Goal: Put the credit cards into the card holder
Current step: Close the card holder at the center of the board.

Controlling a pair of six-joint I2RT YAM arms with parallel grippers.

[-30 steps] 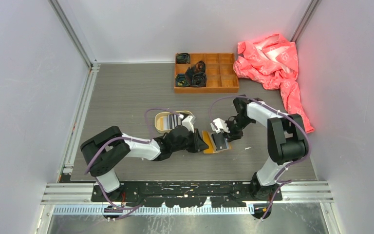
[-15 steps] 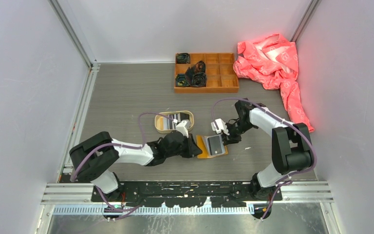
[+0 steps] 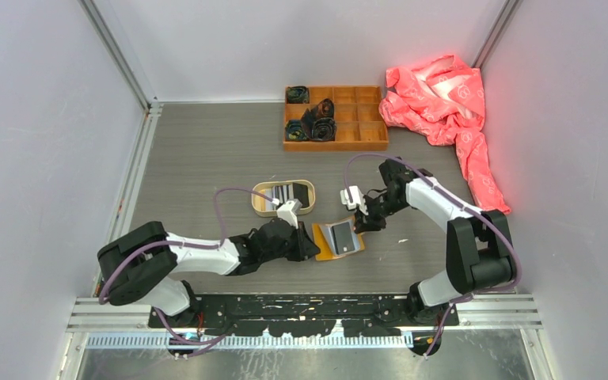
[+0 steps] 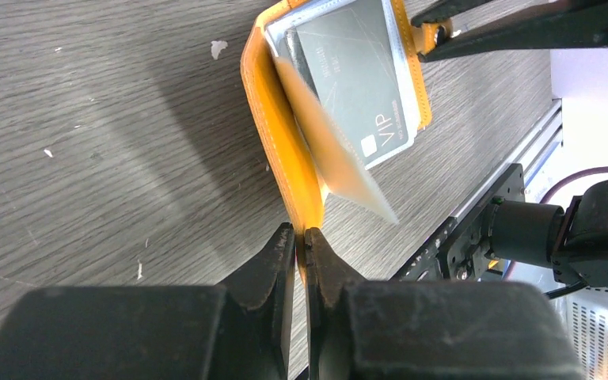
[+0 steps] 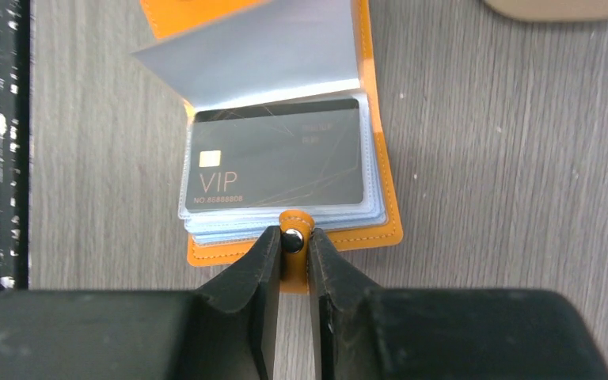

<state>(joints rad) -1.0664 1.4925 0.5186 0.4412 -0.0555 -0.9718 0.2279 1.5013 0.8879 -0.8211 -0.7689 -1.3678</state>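
The card holder (image 3: 335, 239) is held open just above the table (image 3: 198, 158), left hand (image 4: 301, 237) pinching its cover (image 4: 283, 150), right hand (image 5: 293, 239) its snap tab (image 5: 292, 222); next, one hand should let go and fetch a card (image 3: 283, 192) from the tray (image 3: 258, 207)

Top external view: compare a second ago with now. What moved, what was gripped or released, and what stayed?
The card holder moved left and nearer the bases, carried by the left gripper pulling back and the right gripper following; both stay shut on it. The oval tray, compartment box and pink cloth did not move.
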